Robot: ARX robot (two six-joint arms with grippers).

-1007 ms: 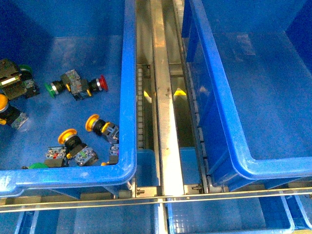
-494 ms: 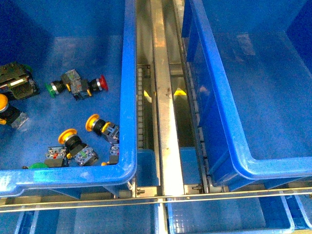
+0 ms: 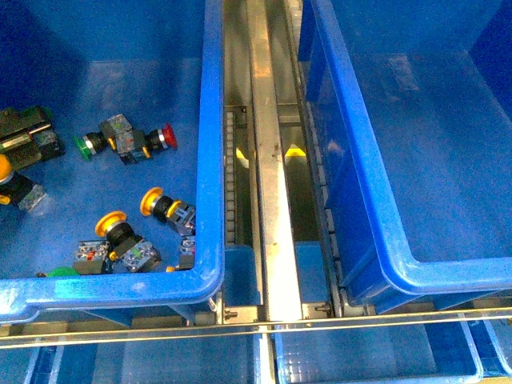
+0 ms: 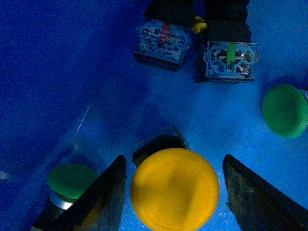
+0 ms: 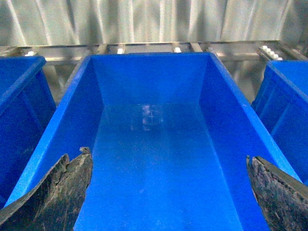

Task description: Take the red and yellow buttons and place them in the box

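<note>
In the left wrist view a yellow button (image 4: 174, 188) stands cap-up between the two dark fingers (image 4: 103, 202) of my open left gripper (image 4: 173, 161), with gaps on both sides. In the front view that gripper (image 3: 26, 132) hangs at the left crate's far left, above the yellow button (image 3: 4, 170). More lie there: a red button (image 3: 166, 136) and two yellow buttons (image 3: 152, 200) (image 3: 110, 223). The box (image 3: 448, 272) on the right holds nothing. My right gripper (image 5: 168, 155) is open above the box floor (image 5: 154, 159).
The buttons lie in the left blue crate (image 3: 210, 160). Green-capped switches (image 4: 285, 110) (image 4: 72, 180) flank the yellow button, and another green-capped switch (image 3: 82, 145) lies beside the red one. Two contact blocks (image 4: 163, 41) (image 4: 230, 60) lie beyond. A metal rail (image 3: 268, 184) runs between the crates.
The left gripper has shifted slightly at the left edge of the front view, settling over the yellow button. The buttons and crates have not moved.
</note>
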